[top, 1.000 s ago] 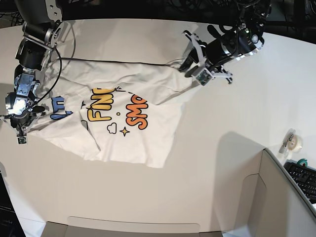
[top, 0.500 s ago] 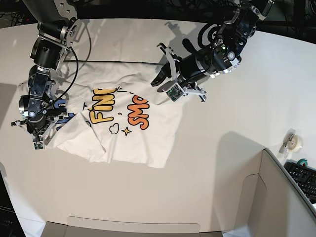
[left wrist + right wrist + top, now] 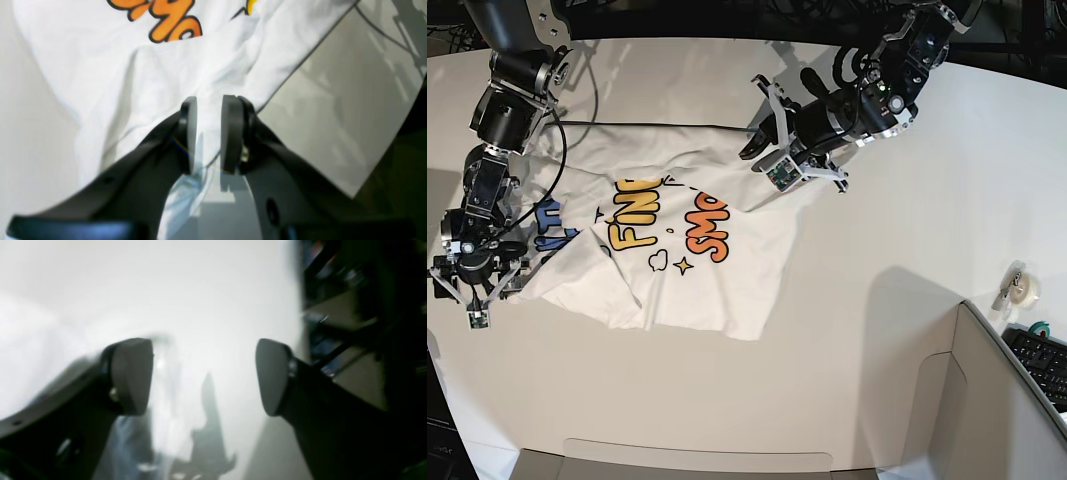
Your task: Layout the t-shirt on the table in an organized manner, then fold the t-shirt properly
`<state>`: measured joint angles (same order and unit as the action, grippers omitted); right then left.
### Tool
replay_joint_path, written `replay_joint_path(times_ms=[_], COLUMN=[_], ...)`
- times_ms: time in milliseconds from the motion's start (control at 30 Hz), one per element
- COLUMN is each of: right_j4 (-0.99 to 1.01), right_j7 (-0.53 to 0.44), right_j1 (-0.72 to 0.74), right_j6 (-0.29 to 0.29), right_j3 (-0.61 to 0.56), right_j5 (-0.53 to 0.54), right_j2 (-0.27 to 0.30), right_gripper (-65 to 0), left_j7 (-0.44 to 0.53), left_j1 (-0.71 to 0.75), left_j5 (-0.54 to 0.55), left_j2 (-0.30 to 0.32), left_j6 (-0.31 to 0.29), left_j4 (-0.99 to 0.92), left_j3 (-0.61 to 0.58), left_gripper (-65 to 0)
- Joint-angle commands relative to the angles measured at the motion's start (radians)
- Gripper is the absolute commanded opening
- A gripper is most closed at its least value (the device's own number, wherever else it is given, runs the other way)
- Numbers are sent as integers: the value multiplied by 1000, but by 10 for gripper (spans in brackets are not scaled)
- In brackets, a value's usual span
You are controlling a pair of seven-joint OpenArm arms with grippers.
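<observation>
The white t-shirt lies rumpled and print-up on the off-white table, its orange and yellow letters showing. My left gripper is at the shirt's upper right corner. In the left wrist view the left gripper is part open and empty above the t-shirt. At the shirt's left edge, low over the table, is my right gripper. The blurred right wrist view shows the right gripper open wide, with white cloth off to its left.
A grey cardboard box fills the lower right corner. A tape roll and a keyboard sit beside it. A black cable runs along the shirt's top edge. The table's edge is close.
My right gripper has opened, let go of the shirt's left edge and drawn back to the left. My left gripper has moved a little way above the shirt.
</observation>
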<state>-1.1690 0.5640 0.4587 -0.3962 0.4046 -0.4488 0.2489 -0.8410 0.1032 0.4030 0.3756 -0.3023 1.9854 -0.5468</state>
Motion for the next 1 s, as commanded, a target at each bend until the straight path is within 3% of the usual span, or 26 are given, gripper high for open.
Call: replay_joint_path(times_ms=[0,233,333,467,633,800,967], right_j4=[-48,-412,-612,-770,-802,-805,-805], right_j7=[-25,135,209,299,345,354,354], right_j1=[27,-134,-275,-449,-593,-685,-688], right_j6=[10,-13,-111,-163,-201,-201,-201], right_j3=[3,23,-59,-155,-223,-258,-329], right_j5=[0,9,0,0,0,0,0], right_j2=[19,-35,-49,-44,10,11,11], right_gripper=[-164,-164,-164,-164,-164,-164,-164], left_j7=[16,16,19,22,18,19,19], left_j1=[3,13,42,54,56,76,76], left_j5=[9,4,-25,-94,-169,-200,-200], left_j2=[10,15,15,15,15,15,15], left_j6=[-1,1,1,1,1,1,1], left_j4=[16,16,16,19,19,19,19], left_j3=[3,18,70,95,95,95,90], left_gripper=[-521,-521,-521,-521,-521,-521,-521])
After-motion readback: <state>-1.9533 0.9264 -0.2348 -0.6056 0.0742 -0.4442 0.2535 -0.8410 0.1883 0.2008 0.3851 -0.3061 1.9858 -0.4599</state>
